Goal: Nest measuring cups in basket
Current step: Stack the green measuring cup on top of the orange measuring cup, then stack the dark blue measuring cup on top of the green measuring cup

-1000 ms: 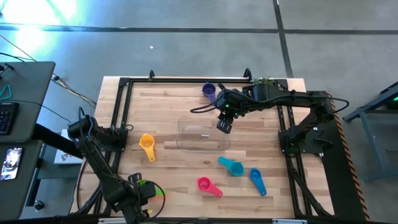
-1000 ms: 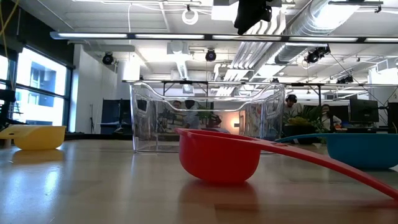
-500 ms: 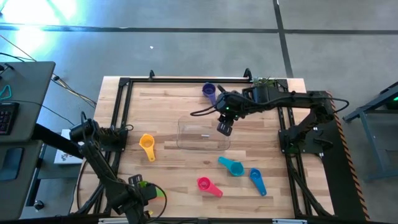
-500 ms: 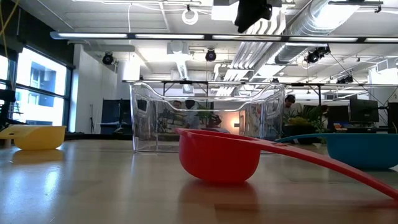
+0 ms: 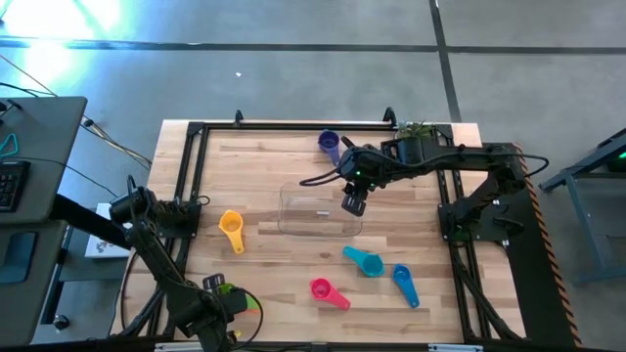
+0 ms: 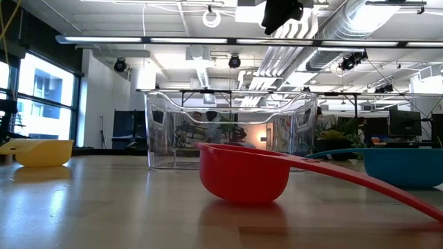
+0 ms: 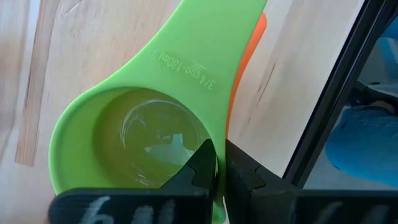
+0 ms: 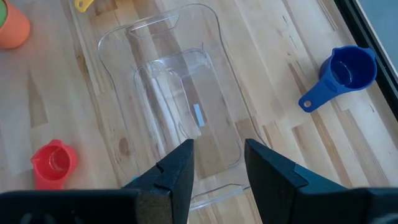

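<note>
The right gripper (image 5: 352,204) hangs above the right end of the clear basket (image 5: 305,214), its fingers (image 8: 177,172) parted and holding nothing, while the basket sits near the middle of the wooden table (image 5: 264,166). At the table's near-left corner the left gripper (image 5: 238,299) is clamped on the rim of the green cup (image 7: 149,118), with a strip of orange showing just behind its handle. The yellow cup (image 5: 232,230) lies left of the basket, the purple cup (image 5: 329,144) beyond it, and the teal cup (image 5: 365,261), blue cup (image 5: 406,283) and magenta cup (image 5: 328,291) spread across the near side, all outside the basket
</note>
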